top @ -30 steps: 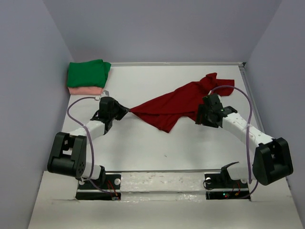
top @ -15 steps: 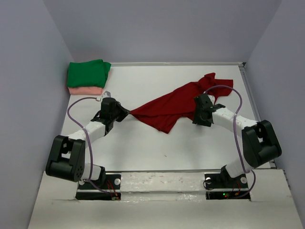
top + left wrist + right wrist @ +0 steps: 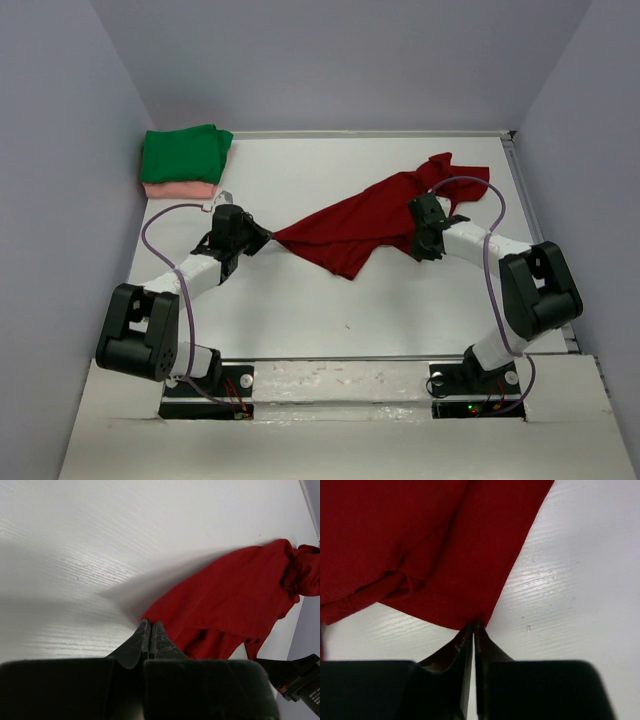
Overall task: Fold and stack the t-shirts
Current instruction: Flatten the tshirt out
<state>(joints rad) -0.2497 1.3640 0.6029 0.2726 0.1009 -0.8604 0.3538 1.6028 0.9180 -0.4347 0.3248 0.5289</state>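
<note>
Dark red t-shirt [image 3: 372, 213] is unfolded and rumpled on the counter [image 3: 300, 300], stretched out in a slanting band. We see the left jaws clenched on the shirt's left tip. In the left wrist view they press flat together with red cloth caught at their ends. That view also shows a soft shadow on the counter beside the tip, so the cloth there looks slightly lifted.

The right jaws sit at the shirt's right side, on the near edge of the cloth. In the right wrist view we see them nearly together, only a sliver between, with a point of red fabric pinched at their ends, so they are grasping the same shirt. Past the right jaws, the shirt's far right end is bunched up, with a flap sticking out.

Well to the left of the red shirt and farther back, the green t-shirt [image 3: 185, 153] lies folded on top of the folded pink t-shirt [image 3: 178, 189]. We see only the near edge of the pink one. The stack is well apart from the red shirt.
</note>
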